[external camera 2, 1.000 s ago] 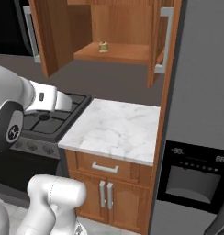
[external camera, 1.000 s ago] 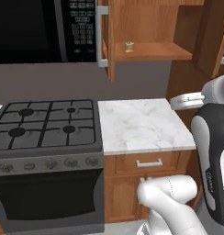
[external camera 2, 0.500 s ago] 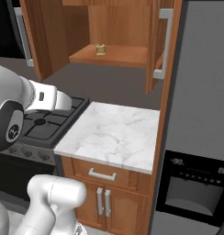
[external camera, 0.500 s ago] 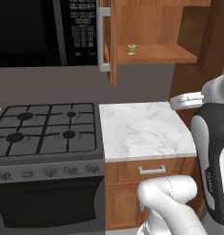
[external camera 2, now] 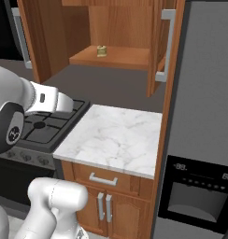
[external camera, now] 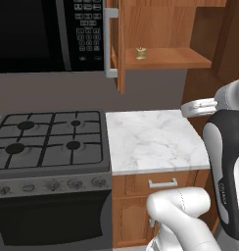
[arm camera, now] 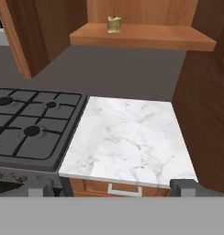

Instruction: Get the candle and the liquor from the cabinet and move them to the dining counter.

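Hand view: the candle (arm camera: 114, 24) sits on the cabinet (arm camera: 141, 36) shelf, well beyond the open, empty hand (arm camera: 112, 188).

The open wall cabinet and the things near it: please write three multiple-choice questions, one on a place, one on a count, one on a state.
1. Where does the candle stand?
A. on the cabinet shelf
B. on the marble slab
C. on the stove

2. How many burners has the stove?
A. two
B. four
C. six

3. How do the cabinet doors stand?
A. both shut
B. both swung open
C. taken off

Answers: 1 A, the tan-gold cylinder sits on the wooden shelf above the marble slab. 2 B, four round burners show under the grates. 3 B, a door stands out on each side and the shelf is in plain sight.
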Robot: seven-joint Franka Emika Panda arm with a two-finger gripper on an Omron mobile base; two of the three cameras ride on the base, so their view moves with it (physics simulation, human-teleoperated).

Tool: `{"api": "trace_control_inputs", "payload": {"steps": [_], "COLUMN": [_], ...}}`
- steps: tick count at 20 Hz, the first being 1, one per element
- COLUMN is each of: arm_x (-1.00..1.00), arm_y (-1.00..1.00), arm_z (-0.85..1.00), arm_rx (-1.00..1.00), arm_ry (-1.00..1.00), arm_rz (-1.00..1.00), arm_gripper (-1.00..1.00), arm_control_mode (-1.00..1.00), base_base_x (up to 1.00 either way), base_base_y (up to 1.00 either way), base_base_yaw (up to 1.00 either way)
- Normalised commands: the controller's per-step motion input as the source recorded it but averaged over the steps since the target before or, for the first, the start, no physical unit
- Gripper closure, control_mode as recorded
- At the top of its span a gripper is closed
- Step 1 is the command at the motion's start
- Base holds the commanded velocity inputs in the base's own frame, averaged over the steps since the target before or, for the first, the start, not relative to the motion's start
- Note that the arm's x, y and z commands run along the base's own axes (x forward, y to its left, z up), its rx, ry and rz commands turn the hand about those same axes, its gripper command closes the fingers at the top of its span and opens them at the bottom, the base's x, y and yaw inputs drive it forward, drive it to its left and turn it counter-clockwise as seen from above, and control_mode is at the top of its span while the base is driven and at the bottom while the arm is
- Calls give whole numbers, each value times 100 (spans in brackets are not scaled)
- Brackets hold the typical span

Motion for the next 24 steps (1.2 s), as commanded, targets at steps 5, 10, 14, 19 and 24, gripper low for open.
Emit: {"api": "trace_control_inputs", "payload": {"steps": [5,10,14,19,24], "arm_x": [0,0,0,0,0], "arm_y": [0,-8,-13,0,0], "arm_z": [0,6,39,60,40], "arm_rx": [0,0,0,0,0], "arm_ry": [0,-11,-21,-20,-8], "arm_rz": [0,1,3,8,14], "arm_gripper": [-100,-100,-100,-100,-100], "arm_control_mode": [-100,-100,-100,-100,-100], "base_base_x": [0,0,0,0,0], "base_base_y": [0,0,0,0,0], "base_base_yaw": [0,0,0,0,0]}}
